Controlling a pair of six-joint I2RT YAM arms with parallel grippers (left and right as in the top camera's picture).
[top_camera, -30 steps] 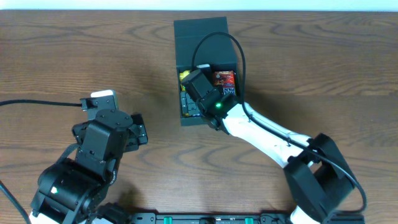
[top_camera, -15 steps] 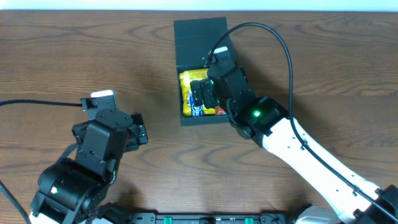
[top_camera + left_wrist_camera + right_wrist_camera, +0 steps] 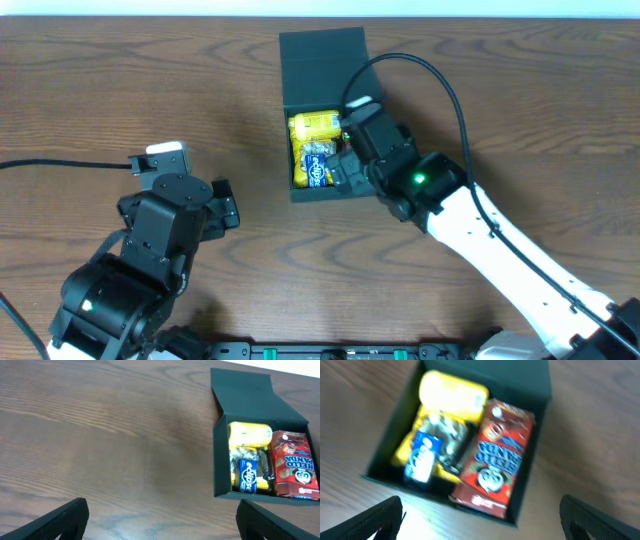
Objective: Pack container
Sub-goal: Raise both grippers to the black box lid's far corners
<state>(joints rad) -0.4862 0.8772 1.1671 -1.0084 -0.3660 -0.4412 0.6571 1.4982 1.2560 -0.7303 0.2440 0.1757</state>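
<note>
Right pincer (image 3: 480, 506), fingers apart and empty, hovers directly above the open container (image 3: 322, 62). Left pincer (image 3: 222, 205), also apart, is well off to the container's left; right arm nearer.

The Hello Panda box (image 3: 295, 470) lies right of the snack packs (image 3: 247, 460) inside the container (image 3: 221, 465).

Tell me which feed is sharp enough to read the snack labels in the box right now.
Left wrist view: sharp, the red Hello Panda carton in the dark charcoal cardboard box reads clearly. Right wrist view: blurred, the same lettering smeared. Overhead view: in focus, but the right gripper hides that carton.
</note>
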